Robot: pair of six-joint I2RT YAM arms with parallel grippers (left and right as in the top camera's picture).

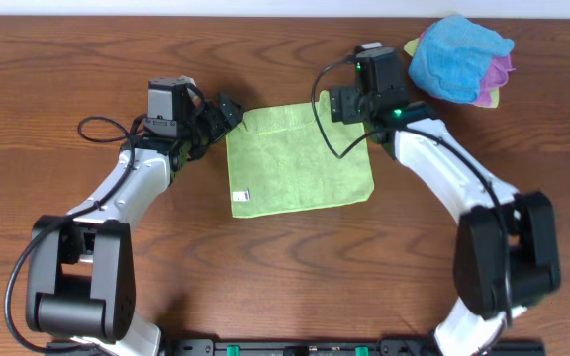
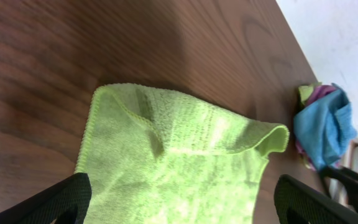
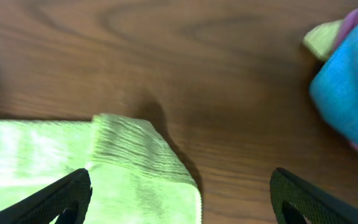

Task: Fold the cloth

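The lime-green cloth (image 1: 300, 163) lies flat on the wooden table, with a small white tag (image 1: 242, 197) at its front left edge. My left gripper (image 1: 228, 111) hovers at the cloth's back left corner, its fingers spread wide. In the left wrist view the cloth (image 2: 179, 162) lies below and between the black fingers (image 2: 55, 202), and its far corner is curled up. My right gripper (image 1: 347, 104) stands open over the back right corner. In the right wrist view that corner of the cloth (image 3: 123, 168) is doubled over, beneath the gripper (image 3: 182, 202). Neither gripper holds anything.
A pile of cloths sits at the back right of the table, a bright blue one (image 1: 458, 54) on top and a purple one (image 1: 503, 71) under it. The blue cloth (image 3: 350, 93) also shows at the right of the right wrist view. Bare wood surrounds the green cloth.
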